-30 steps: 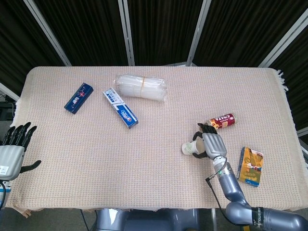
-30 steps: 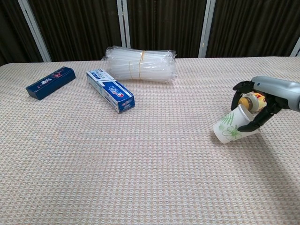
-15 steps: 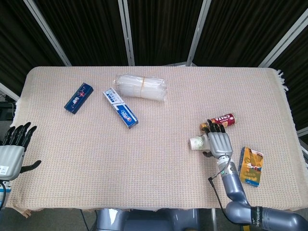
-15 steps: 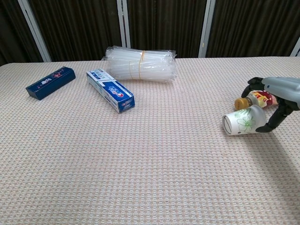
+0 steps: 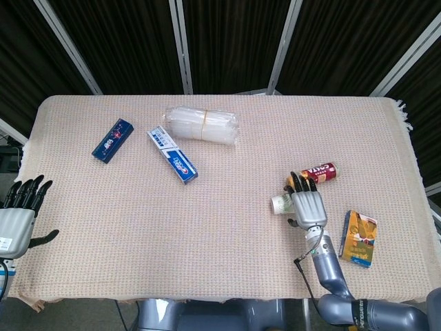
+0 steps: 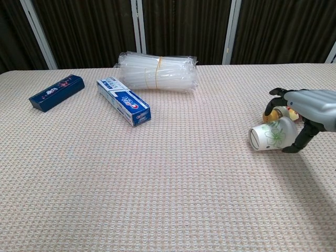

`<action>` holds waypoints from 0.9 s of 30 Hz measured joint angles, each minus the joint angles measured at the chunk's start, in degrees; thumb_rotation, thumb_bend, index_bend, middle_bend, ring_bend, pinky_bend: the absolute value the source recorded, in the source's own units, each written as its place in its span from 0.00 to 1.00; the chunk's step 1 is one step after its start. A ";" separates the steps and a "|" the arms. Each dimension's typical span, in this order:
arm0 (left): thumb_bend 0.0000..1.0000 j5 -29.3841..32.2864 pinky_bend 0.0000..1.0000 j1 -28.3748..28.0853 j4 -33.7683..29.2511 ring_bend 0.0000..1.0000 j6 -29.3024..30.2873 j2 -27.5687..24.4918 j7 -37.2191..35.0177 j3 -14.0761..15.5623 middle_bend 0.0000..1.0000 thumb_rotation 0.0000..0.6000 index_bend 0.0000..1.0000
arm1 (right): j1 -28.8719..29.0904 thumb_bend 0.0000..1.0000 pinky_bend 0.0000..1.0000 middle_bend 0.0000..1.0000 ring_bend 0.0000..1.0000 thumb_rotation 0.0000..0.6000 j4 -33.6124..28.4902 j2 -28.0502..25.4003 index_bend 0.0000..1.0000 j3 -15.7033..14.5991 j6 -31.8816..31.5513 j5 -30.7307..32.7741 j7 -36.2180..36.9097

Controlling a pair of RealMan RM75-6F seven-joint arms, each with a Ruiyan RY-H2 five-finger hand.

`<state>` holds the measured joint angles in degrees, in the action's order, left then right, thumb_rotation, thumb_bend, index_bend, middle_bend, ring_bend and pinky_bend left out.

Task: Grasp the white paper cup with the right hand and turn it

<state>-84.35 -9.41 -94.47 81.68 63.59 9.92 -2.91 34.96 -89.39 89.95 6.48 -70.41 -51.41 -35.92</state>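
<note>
Since a second ago the white paper cup has gone from tilted in my right hand to lying on its side on the tablecloth, and my hand has shifted slightly toward it over the last half second.

Head view: the cup lies at the right of the cloth, base to the left. Just beyond it, on the far right, lies a small red bottle; an orange packet lies near the right edge. Well apart at the far left are a dark blue box, a toothpaste box and a bundle of clear plastic. My left hand hangs off the near left edge with fingers spread, holding nothing.

Chest view: only here is the cup's closed base, facing left, and its green print visible. The bottle is mostly hidden behind my right hand. The packet and my left hand fall outside this view. My right hand arches over the cup's mouth end, fingers curved down on either side of it; I cannot tell whether they grip or merely touch it.
</note>
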 measured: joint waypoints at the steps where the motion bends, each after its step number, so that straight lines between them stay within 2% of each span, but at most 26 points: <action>1: 0.00 -0.01 0.00 0.00 0.01 0.00 0.00 0.00 -0.01 0.00 0.00 1.00 0.00 | -0.10 0.18 0.00 0.01 0.00 1.00 0.94 0.49 0.32 -0.16 -0.21 -0.74 0.27; 11: 0.00 0.02 0.00 -0.01 0.00 0.00 0.00 0.04 0.05 -0.01 0.00 1.00 0.00 | -1.14 0.18 0.00 0.06 0.00 1.00 7.21 4.38 0.38 -1.17 -1.35 -7.18 3.26; 27: 0.00 0.03 0.00 -0.02 0.08 0.00 0.02 0.08 -0.06 -0.04 0.00 1.00 0.00 | -2.29 0.20 0.00 0.14 0.00 1.00 11.55 7.47 0.49 -0.60 -0.70 -10.99 5.12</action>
<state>-84.32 -9.43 -94.40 81.71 63.67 9.86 -2.95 32.67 -77.84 97.42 5.88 -71.11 -62.40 -30.80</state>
